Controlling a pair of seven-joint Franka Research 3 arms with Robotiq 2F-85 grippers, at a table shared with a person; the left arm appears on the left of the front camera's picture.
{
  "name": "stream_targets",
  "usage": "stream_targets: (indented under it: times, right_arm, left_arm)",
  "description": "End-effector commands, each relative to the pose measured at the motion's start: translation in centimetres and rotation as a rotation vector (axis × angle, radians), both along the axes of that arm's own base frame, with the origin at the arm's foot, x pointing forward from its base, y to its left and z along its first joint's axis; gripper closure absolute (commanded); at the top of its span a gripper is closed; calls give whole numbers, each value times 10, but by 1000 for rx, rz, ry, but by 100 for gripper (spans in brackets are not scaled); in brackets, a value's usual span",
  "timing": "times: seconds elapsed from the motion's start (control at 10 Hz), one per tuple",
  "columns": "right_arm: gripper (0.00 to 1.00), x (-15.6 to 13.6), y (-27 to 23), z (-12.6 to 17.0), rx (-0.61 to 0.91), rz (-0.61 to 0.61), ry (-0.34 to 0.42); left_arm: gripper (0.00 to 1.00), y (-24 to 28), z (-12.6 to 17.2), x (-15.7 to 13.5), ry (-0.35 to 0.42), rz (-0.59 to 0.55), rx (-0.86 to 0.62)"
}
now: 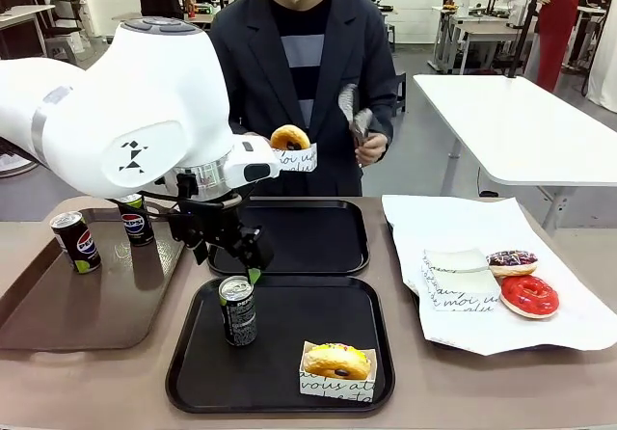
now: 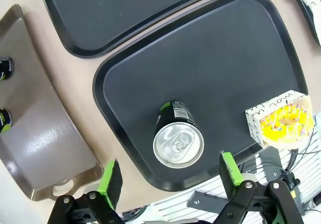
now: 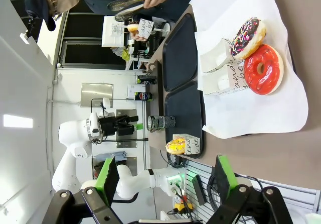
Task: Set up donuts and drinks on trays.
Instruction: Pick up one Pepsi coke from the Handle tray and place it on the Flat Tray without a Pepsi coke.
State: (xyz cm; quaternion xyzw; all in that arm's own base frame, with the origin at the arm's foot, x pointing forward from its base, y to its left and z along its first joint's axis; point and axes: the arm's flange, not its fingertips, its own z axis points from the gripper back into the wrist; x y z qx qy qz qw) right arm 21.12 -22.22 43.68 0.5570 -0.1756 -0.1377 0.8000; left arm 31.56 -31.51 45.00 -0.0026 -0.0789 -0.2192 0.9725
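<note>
Left gripper (image 1: 229,259) has its jaws wide and empty, hovering over the upright can (image 1: 237,309) on the near black tray (image 1: 308,329). Sleeved yellow donut (image 1: 335,362) is in that tray's near-right corner. Far tray (image 1: 318,237) sits just behind. Two more cans (image 1: 75,242) stand on the brown tray (image 1: 58,324). Right gripper (image 3: 165,176) is spread too, holding nothing.

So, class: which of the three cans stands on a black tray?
The can on the near black tray; the other two stand on the brown tray.

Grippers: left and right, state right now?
Left gripper: open, empty, over the can.
Right gripper: open, empty.
</note>
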Motion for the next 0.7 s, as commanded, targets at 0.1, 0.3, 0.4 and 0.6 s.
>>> stream_targets:
  times: [0.1, 0.3, 0.4, 0.6]
  right_arm:
    - [0, 1, 0, 0, 9, 6, -17]
    - [0, 1, 0, 0, 9, 6, -17]
    - [0, 1, 0, 0, 9, 6, -17]
    - [0, 1, 0, 0, 9, 6, -17]
  left_arm:
    - [0, 0, 0, 0, 0, 0, 0]
    - [0, 72, 33, 28, -41, 202, 36]
    - [0, 104, 49, 46, -16, 261, 56]
    - [0, 172, 67, 53, -8, 397, 99]
